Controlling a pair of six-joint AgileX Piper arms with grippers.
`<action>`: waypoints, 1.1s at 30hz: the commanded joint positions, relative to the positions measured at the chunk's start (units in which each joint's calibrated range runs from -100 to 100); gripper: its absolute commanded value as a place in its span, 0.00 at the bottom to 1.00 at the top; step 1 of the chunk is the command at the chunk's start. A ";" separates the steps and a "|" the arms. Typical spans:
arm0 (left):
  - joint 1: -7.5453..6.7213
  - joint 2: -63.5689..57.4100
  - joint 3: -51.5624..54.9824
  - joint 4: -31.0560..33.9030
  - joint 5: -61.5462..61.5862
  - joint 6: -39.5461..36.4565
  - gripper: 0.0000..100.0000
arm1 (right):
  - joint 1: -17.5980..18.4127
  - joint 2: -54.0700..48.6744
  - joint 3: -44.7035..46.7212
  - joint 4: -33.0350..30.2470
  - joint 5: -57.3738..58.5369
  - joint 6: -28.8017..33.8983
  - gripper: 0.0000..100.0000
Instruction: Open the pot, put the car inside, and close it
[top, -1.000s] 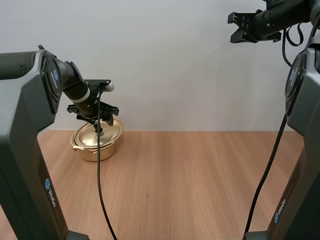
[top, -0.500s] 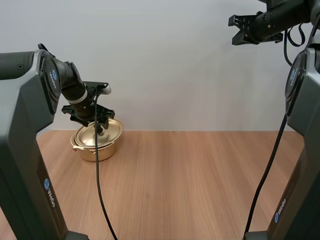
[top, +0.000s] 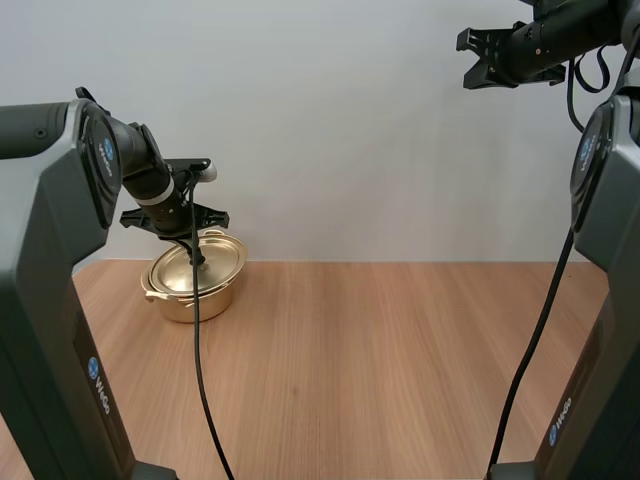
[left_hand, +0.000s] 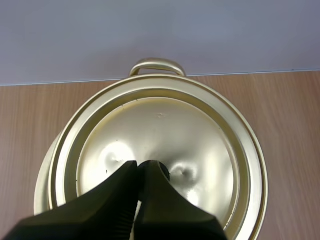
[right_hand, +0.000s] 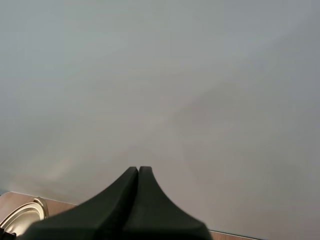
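A golden pot (top: 192, 292) stands at the far left of the wooden table, its golden lid (top: 205, 262) lying on it a little askew. My left gripper (top: 197, 257) reaches down onto the lid's middle. From the left wrist, the lid (left_hand: 165, 120) lies below my left gripper (left_hand: 141, 166), whose fingers are nearly shut just above the small dark knob (left_hand: 165, 173). My right gripper (top: 467, 58) hangs high in the air at the right, far from the pot, and is shut on nothing (right_hand: 138, 170). The pot (right_hand: 19, 218) shows far below it.
The wooden table (top: 400, 350) stretches bare from the pot to the right edge. A plain wall stands right behind the pot. One loop handle (left_hand: 157, 65) of the pot points toward the wall.
My left gripper stood open over the lid and has now nearly shut just above the knob. The right arm has barely moved.
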 joint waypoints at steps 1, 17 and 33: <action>0.04 0.08 -0.02 0.02 -0.03 -0.22 0.00 | -0.03 -0.02 0.04 0.08 0.00 -0.01 0.00; 0.04 0.08 -0.02 0.02 1.44 0.69 0.55 | -0.03 -0.02 0.04 0.08 0.00 -0.01 0.00; 0.04 0.60 -0.02 0.02 2.50 3.54 1.00 | -0.03 -0.02 0.04 1.26 0.00 -0.01 0.00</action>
